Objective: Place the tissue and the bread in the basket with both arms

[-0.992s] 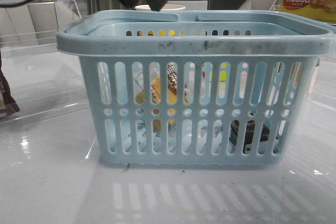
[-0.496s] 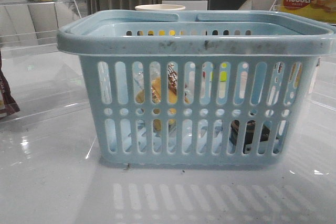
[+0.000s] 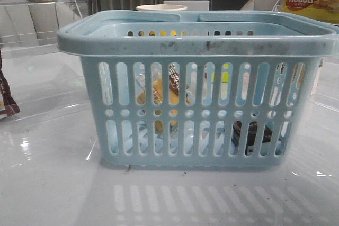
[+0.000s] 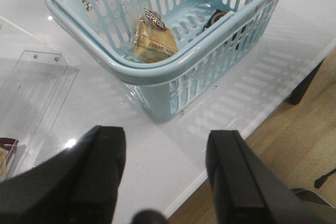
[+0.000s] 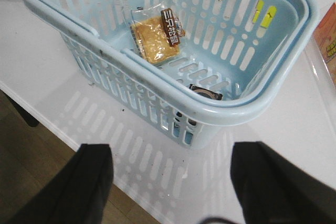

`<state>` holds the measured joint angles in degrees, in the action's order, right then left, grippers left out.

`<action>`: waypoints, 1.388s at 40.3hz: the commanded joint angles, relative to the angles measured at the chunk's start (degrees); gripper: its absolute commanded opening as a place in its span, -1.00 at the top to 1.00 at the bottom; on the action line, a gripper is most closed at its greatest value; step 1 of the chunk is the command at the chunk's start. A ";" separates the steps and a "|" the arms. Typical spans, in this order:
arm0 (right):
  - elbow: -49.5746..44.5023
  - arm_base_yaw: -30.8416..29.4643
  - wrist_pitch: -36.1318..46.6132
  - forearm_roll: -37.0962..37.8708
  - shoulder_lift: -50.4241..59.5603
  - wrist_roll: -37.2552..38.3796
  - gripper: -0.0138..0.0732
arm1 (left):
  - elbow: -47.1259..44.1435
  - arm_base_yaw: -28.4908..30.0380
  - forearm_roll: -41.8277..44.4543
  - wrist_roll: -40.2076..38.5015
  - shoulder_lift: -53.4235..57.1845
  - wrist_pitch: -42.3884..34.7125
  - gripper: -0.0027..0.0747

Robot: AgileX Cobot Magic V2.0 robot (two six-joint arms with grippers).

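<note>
The basket (image 3: 196,91) is open from above; inside, the bread (image 5: 155,38) leans at one end and the tissue (image 5: 206,93) lies at the other, with bare floor between. A clear stand (image 4: 31,82) sits beside it on the tabletop (image 3: 53,194).

Scuffed plastic basket (image 3: 196,46) on a glossy white table (image 3: 53,183).

The bread (image 5: 155,38) and tissue (image 5: 206,92) lie apart in the basket (image 5: 220,109).
</note>
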<state>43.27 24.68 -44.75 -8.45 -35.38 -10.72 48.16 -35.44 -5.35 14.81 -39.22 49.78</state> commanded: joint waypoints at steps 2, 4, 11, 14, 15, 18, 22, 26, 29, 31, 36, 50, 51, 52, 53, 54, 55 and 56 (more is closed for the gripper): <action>1.45 0.02 3.96 -0.11 0.07 -0.50 -0.63 | -2.17 -0.46 -0.33 -0.15 5.75 -4.16 -0.14; 1.45 0.02 3.96 -0.11 0.07 -0.50 -0.63 | -3.73 -0.46 -0.33 -0.15 7.57 -4.57 -0.13; 1.45 0.02 3.60 -0.70 0.07 -0.50 -0.63 | -7.55 -0.46 -0.33 -1.64 10.89 -8.36 0.08; 1.45 -0.04 3.17 -0.83 0.07 0.72 -0.63 | -8.15 -0.46 -0.33 -1.62 10.89 -9.35 0.17; 1.45 -0.04 2.98 -0.83 0.07 1.47 -0.63 | -8.43 -0.46 -0.33 -1.62 10.89 -9.66 0.19; 1.45 -0.22 1.98 -0.77 0.07 3.72 -0.63 | -8.88 -0.46 -0.33 -1.62 10.78 -10.47 0.26; 1.45 -0.22 1.26 -0.77 0.07 3.69 -0.63 | -8.92 -0.46 -0.33 -1.62 10.65 -10.60 0.32; 1.45 -0.22 0.87 -0.68 0.07 3.69 -0.63 | -8.92 -0.46 -0.33 -1.62 10.65 -10.72 0.38; 1.45 -0.22 -0.08 0.38 0.07 3.15 -0.58 | -8.92 -0.46 -0.33 -1.62 10.65 -10.72 0.45; 1.45 -0.22 -1.16 1.25 0.07 2.11 -0.47 | -8.92 -0.46 -0.33 -1.62 10.65 -10.72 0.51; 1.45 -0.22 -2.65 1.61 0.07 1.67 -0.09 | -8.92 -0.46 -0.33 -1.62 10.65 -10.72 0.67; 1.45 -0.22 -2.65 1.61 0.07 1.67 0.56 | -8.92 -0.46 -0.52 -1.62 10.65 -10.60 0.69; 1.45 -0.22 -2.65 1.61 0.07 1.67 0.55 | -8.92 -0.46 -0.62 -1.62 10.65 -10.48 0.69; 1.45 -0.22 -2.65 1.61 0.07 1.67 0.55 | -8.92 -0.46 -0.62 -1.62 10.65 -10.38 0.69; 1.45 -0.22 -2.71 1.61 0.07 1.67 0.55 | -8.92 -0.46 -0.62 -1.62 10.65 -10.38 0.69; 1.45 -0.22 -2.75 1.61 0.07 1.67 0.55 | -8.92 -0.46 -0.62 -1.62 10.65 -10.38 0.69; 1.45 -0.22 -2.75 1.61 0.07 1.67 0.55 | -8.92 -0.46 -0.62 -1.62 10.65 -10.38 0.69; 1.45 -0.22 -2.75 1.61 0.07 1.67 0.55 | -8.92 -0.46 -0.62 -1.62 10.65 -10.38 0.69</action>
<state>43.27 24.68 -50.94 -7.01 -35.38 -8.43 37.62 -35.54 -5.24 13.73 -28.18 43.71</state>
